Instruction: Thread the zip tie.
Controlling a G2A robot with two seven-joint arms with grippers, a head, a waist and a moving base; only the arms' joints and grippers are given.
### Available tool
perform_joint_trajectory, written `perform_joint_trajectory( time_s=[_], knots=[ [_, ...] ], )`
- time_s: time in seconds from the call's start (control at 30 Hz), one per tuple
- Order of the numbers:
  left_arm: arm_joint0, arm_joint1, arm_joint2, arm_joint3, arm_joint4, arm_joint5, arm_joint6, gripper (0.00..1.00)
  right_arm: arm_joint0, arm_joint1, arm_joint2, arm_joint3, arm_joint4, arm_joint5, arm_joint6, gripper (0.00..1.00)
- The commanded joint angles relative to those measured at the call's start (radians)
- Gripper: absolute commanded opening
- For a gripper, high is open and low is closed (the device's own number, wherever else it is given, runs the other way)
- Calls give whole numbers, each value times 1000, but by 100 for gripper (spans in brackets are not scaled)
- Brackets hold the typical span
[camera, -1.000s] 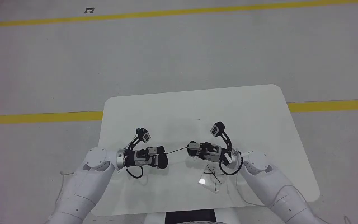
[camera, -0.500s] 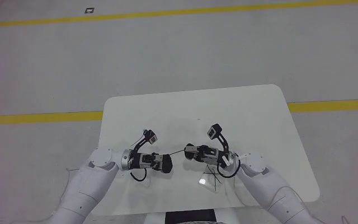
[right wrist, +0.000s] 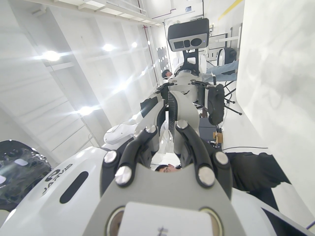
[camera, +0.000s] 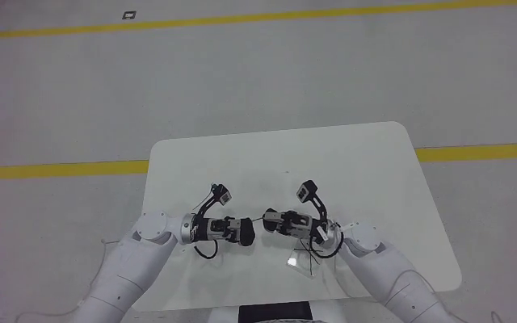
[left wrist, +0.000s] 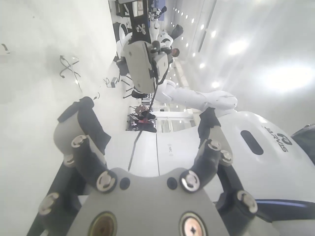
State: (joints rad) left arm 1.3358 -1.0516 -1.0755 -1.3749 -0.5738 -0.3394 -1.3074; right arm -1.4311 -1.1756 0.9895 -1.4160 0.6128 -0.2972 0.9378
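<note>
Shift: left gripper [left wrist: 145, 107], spread wide, has slid closer to right gripper [camera: 271, 219].
Zip tie [left wrist: 137, 136]: pinched by right gripper, tail inside left gripper's gap; regrasp likely next.

A white table [camera: 339, 161] with rounded corners stands on a pale grey floor [camera: 242, 81]. Two yellow lines cross the floor. The far line [camera: 242, 18] lies well beyond the table, and the near line [camera: 73, 169] comes out on both sides of it. A small dark square mark [camera: 129, 14] sits just beside the far line. Overhead, round ceiling lights [left wrist: 236, 46] glare in rows on a white ceiling, and a white beam [right wrist: 118, 10] runs along it.
</note>
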Motion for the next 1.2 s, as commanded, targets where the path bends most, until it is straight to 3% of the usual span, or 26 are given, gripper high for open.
perform_joint_trajectory(
  time_s=[0.0, 0.17, 0.4, 0.43, 0.53, 0.57, 0.8, 1.17],
  knots=[
    [0, 0, 0, -1, 0, -1, -1, 100, 1, 0, 0, -1, -4, -1, 0, 0],
    [0, 0, 0, -1, 0, -1, -1, 100, 1, 0, 0, -1, -4, -1, 0, 0],
    [8, 4, 3, -22, 7, 0, 58, 97, -7, 2, 0, -30, -58, 14, -45, 0],
    [10, 5, -1, -22, 7, 0, 70, 75, -8, 3, 2, -34, -67, 16, -49, 0],
    [15, 9, -7, -26, 6, 1, 86, 49, -16, 5, 11, -40, -80, 13, -60, 0],
    [17, 10, -10, -26, 3, 0, 91, 45, -18, 6, 12, -43, -84, 13, -62, 0],
    [22, 16, -9, -33, -1, 5, 97, 36, -22, 11, 15, -60, -136, 33, -69, 0],
    [14, 20, 5, -28, 9, 8, 120, 32, -28, 13, 11, -72, -167, 36, -78, 0]
  ],
)
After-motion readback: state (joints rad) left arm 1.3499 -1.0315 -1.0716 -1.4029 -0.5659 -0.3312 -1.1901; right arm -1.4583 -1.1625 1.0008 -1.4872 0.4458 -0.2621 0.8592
